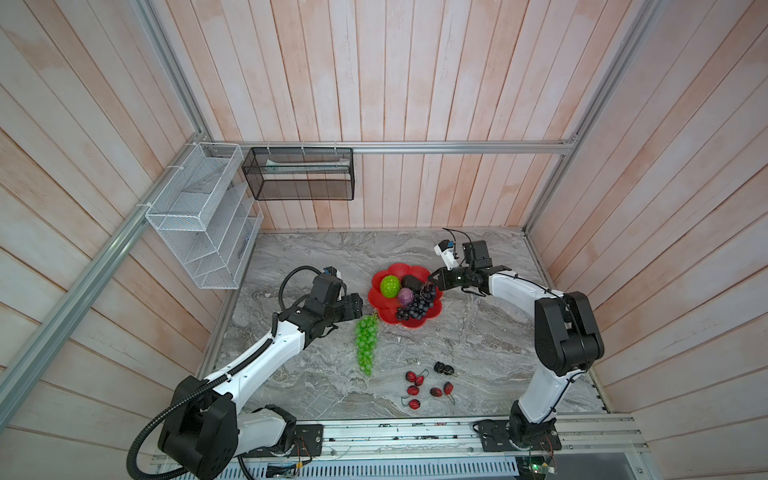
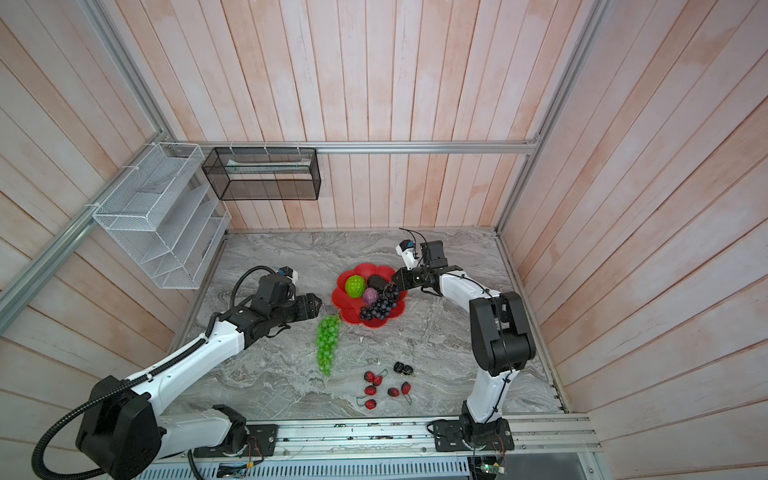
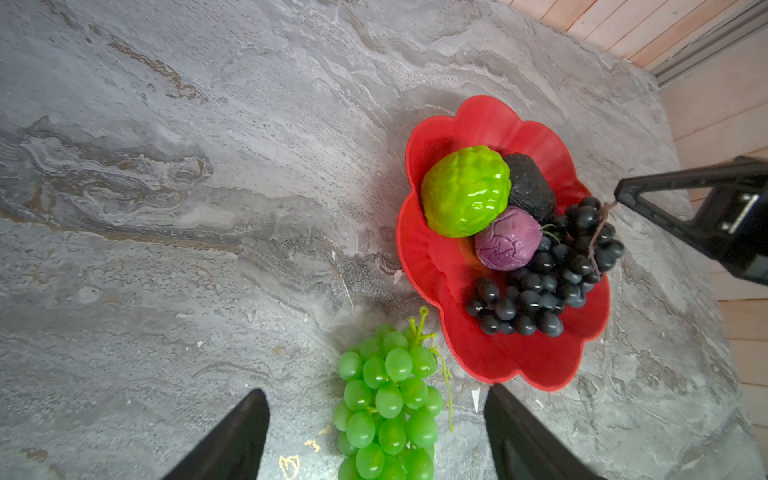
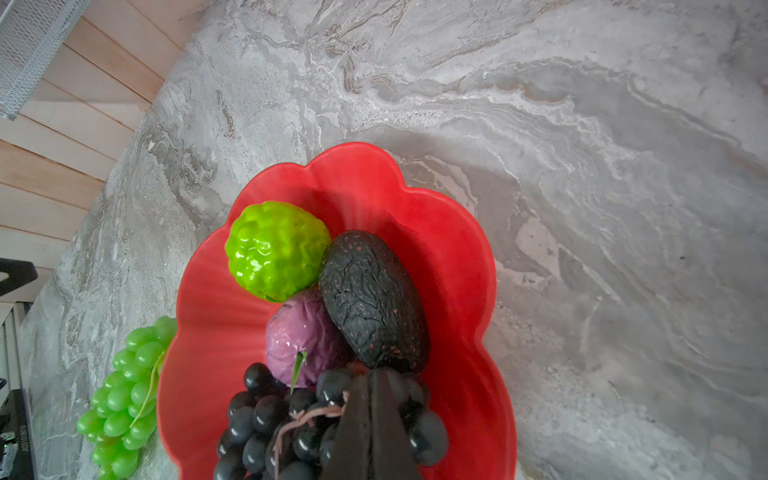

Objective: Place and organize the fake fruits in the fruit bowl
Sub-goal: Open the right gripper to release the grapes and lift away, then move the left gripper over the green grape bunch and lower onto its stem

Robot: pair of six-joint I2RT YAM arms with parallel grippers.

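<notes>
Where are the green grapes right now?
In both top views the green grape bunch lies on the marble tabletop, just outside the red fruit bowl, beside the open left gripper.

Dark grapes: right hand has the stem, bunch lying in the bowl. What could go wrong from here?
1. The right hand pinches only the thin stem of the dark grapes; a pull could slip off it or drag the bunch over the rim of the red bowl.
2. The green grapes lie right beside that rim; the open left hand grasping them may shove the bowl.
</notes>
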